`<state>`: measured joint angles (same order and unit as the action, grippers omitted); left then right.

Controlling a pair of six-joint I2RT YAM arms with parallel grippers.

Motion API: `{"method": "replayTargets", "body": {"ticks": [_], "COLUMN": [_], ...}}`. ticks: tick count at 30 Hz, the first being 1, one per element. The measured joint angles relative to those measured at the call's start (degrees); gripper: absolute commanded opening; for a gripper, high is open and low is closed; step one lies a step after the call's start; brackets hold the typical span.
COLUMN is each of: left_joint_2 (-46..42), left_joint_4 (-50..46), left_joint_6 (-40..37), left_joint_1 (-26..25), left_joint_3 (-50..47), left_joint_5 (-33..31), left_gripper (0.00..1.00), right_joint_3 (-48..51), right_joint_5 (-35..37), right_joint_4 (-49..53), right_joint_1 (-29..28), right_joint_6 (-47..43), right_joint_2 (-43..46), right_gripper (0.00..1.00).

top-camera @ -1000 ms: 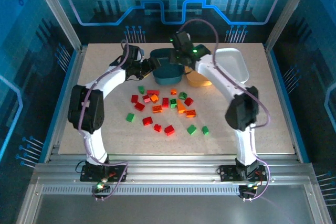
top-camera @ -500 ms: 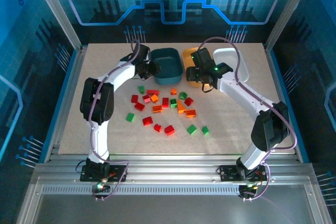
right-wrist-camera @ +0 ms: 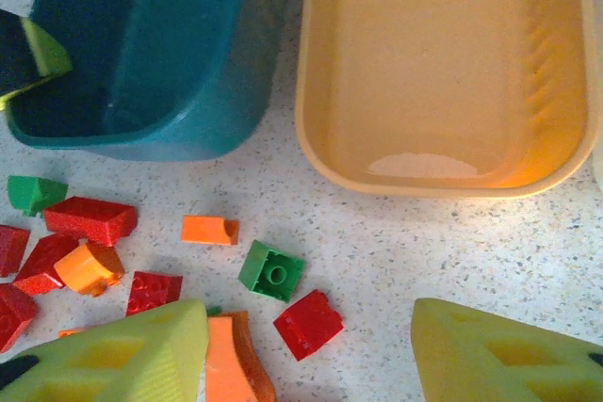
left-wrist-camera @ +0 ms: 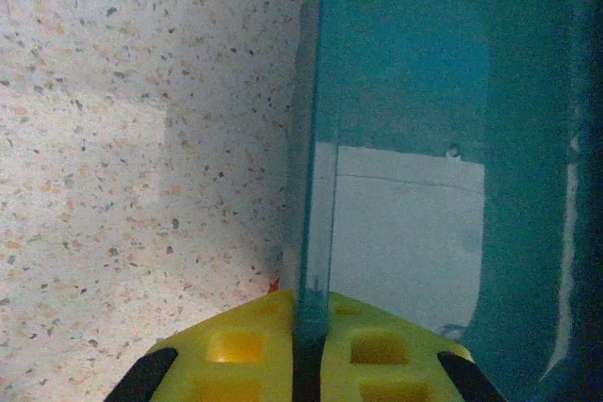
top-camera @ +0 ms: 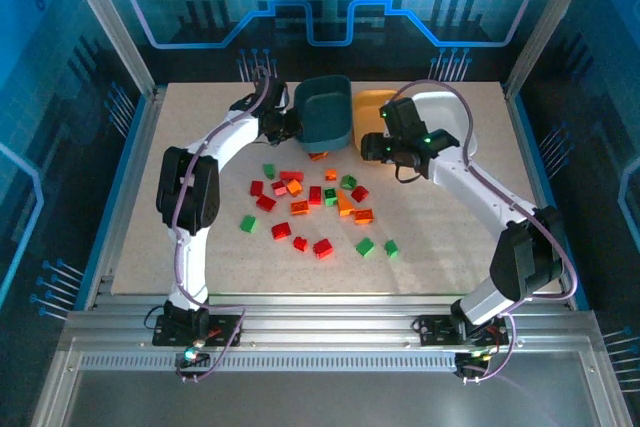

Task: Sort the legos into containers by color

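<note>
The left hand (top-camera: 287,127) is pressed together on the left rim of the teal tray (top-camera: 326,113), at the far middle of the desk (top-camera: 250,269). In the left wrist view its yellow fingers (left-wrist-camera: 236,350) sit on either side of the thin rim, one inside the tray and one outside. The teal tray sits tilted rather than flat, with its outer wall showing on the near side in the right wrist view.

The right hand (top-camera: 376,147) hangs just right of the teal tray, over the near edge of the orange tray (top-camera: 372,105). Its fingers are spread wide and hold nothing. The orange tray lies just to the right of the teal one; whether the two touch is not clear. The white tray (top-camera: 446,123) lies to the right of the orange tray, near the far right corner of the desk. The orange tray's inside looks bare in the right wrist view.

The legos (top-camera: 313,196) lie loose on the desk in a scattered cluster near the middle, on the near side of the trays: red, orange and green pieces mixed. Between the right hand's spread fingers, the right wrist view shows a green brick (right-wrist-camera: 271,270) and a red brick (right-wrist-camera: 308,324) close together on the desk. More red and orange pieces lie to their left, below the teal tray.
</note>
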<state>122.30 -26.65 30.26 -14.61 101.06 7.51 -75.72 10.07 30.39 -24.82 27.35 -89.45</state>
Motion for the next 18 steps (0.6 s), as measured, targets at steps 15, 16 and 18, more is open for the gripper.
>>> {"method": "replayTargets", "body": {"ticks": [15, 16, 18], "left_joint_2": [15.9, 16.9, 18.3], "left_joint_4": [-3.1, -3.2, -4.0], "left_joint_6": [-9.7, -10.0, -10.8], "left_joint_1": [4.3, 4.3, 4.3], "left_joint_3": [21.5, 21.5, 21.5], "left_joint_5": [-5.4, -5.8, -6.6], "left_gripper": [0.00, 0.00, 0.00], "right_joint_3": [-13.9, -15.0, -16.5], "right_joint_5": [3.0, 3.0, 3.2], "right_joint_4": [3.2, 3.6, 3.9], "right_joint_1": [21.3, 21.7, 22.5], "right_joint_6": [-3.7, -4.1, -4.8], "right_joint_2": [-22.4, -23.8, -25.7], "right_gripper": [0.61, 0.61, 0.61]}}
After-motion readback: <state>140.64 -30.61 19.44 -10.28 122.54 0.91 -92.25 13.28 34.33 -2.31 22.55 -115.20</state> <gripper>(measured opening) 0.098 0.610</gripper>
